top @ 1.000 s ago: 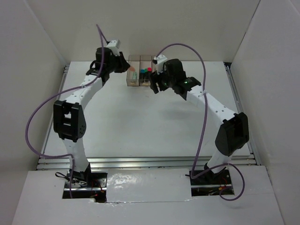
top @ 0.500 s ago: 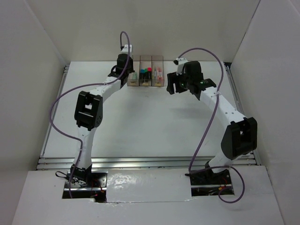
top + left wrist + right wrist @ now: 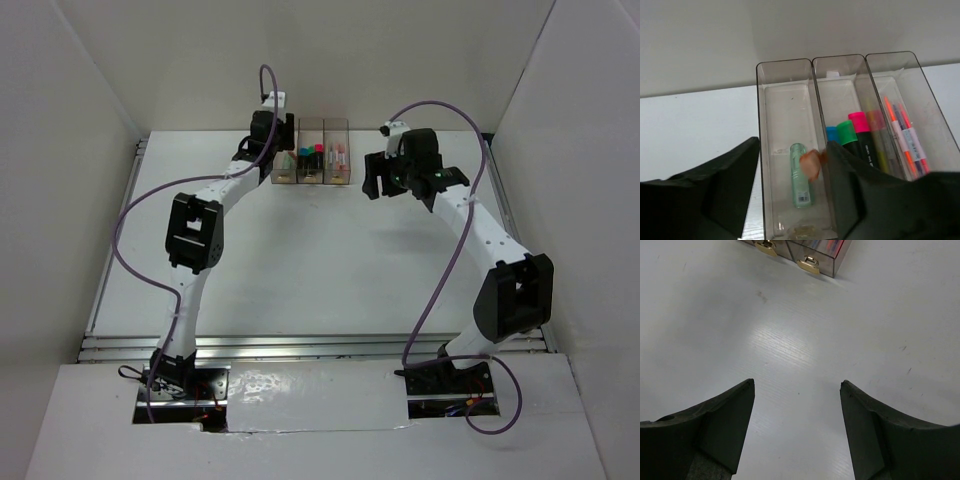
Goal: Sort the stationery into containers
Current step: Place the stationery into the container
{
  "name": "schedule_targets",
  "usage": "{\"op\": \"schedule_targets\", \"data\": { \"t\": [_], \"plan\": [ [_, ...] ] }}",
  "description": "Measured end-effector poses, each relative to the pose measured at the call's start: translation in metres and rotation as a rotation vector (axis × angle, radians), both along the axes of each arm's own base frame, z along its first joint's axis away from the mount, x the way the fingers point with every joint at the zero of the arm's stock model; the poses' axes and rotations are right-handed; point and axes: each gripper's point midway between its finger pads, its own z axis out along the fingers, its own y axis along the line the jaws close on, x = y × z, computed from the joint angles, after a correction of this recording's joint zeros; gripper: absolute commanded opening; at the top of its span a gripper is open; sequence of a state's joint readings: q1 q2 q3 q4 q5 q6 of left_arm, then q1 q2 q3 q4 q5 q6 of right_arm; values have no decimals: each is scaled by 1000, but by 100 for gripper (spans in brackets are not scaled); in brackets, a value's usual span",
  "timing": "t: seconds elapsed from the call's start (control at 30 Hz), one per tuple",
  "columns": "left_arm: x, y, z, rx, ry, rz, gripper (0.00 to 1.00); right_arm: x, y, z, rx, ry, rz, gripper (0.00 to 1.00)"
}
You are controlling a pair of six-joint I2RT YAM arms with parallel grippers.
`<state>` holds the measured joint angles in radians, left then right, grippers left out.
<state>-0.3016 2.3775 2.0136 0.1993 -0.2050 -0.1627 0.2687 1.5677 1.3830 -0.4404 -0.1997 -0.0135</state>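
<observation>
The left gripper [image 3: 793, 145] hangs over the left bin [image 3: 785, 61] of the containers [image 3: 840, 56] with its jaws parted. A small orange-salmon piece [image 3: 812, 163] sits against the inner face of one finger, not clamped between both, so I judge it is being let go. Below it a pale green pen [image 3: 800, 175] lies in the same bin. The pink highlighter [image 3: 860, 122] is in the middle bin, the orange pens [image 3: 897, 131] in the third. The right gripper [image 3: 796, 384] stands wide apart over the table [image 3: 900, 300], holding nothing. Such stationery is light, stiff and smooth; I would take it across the middle of the barrel. One second before, the right arm was over the bins; now it is drawn aside.
</observation>
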Motion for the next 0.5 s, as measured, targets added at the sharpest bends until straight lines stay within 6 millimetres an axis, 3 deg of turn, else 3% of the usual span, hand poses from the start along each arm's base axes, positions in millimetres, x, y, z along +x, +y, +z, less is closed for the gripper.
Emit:
{"op": "schedule_targets", "data": {
  "t": [0.2,0.27,0.33,0.43,0.5],
  "plan": [
    [0,2,12,5,0,1,83,-1,-7,3,14,22,-30,77],
    [-8,7,13,12,47,-3,99,-1,-13,7,24,23,-49,77],
    [-21,16,22,4,102,-25,99,-2,-25,12,35,26,-81,77],
    [-50,49,53,-33,175,-46,99,-4,-48,21,38,17,-138,77],
    [-81,89,79,-39,210,-25,99,-5,-66,25,32,6,-183,78]
  ]
}}
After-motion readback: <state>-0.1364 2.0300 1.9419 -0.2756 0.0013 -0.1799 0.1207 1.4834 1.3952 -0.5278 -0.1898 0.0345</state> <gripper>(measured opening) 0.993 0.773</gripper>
